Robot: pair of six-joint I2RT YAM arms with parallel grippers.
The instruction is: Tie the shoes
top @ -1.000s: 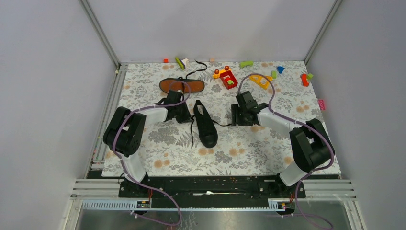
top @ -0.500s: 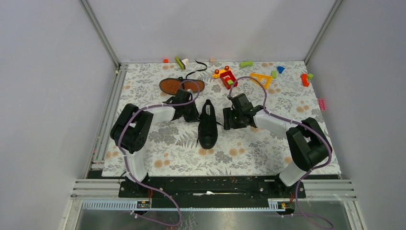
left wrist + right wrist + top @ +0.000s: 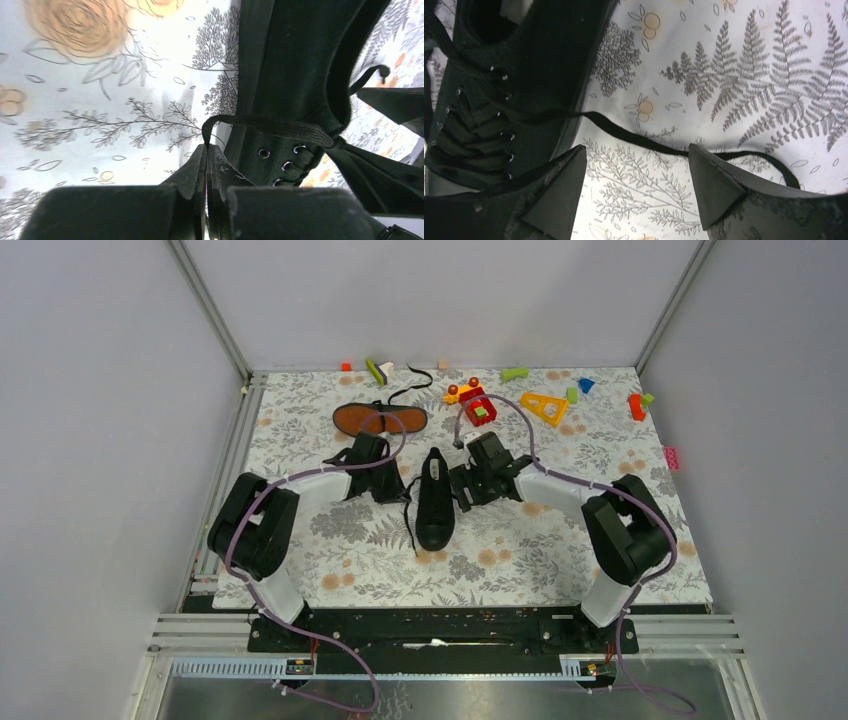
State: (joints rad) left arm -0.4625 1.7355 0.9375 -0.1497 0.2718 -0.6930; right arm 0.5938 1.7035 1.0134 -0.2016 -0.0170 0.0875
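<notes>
The left arm (image 3: 310,480) bends out from its base and reaches right, low over the table. The left gripper (image 3: 206,146) is pinched tight on a black lace (image 3: 270,127) — the lace runs from its tips over to the shoe (image 3: 434,502). The right arm (image 3: 560,487) reaches left the same way. The right gripper (image 3: 634,155) has its jaws wide apart. The loose lace end (image 3: 634,131) lies flat on the cloth between them, and they do not touch it.

The shoe stands upright in the middle of the flowery table (image 3: 520,560), toe toward the arm bases, with one gripper on each side. The second shoe (image 3: 380,419) lies sole up just behind the left gripper. Toy blocks (image 3: 478,405) sit along the far edge. Open cloth lies between the shoe and the bases.

Half a second ago the right gripper was farther from the shoe — now it is close beside it. The left elbow has swung out to the left.
</notes>
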